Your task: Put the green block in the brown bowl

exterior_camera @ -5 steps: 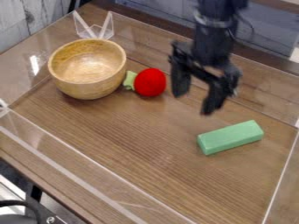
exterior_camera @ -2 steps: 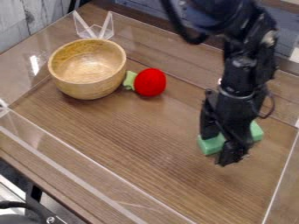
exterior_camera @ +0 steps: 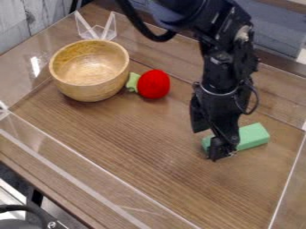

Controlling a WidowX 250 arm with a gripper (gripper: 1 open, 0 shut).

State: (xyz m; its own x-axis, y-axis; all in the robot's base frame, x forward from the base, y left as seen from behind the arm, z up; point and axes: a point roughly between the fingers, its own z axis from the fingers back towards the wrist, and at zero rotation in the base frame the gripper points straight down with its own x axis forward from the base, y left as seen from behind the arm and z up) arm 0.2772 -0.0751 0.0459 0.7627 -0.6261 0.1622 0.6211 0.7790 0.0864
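Wooden table: open gripper over green block

Count on the wooden table: one brown bowl, one red ball with one small pale-green piece attached, and one green block. One robot arm with one gripper. One clear forked plastic piece behind the bowl.

No text, label, brand, number or sign is legible anywhere on the table or the objects it holds.
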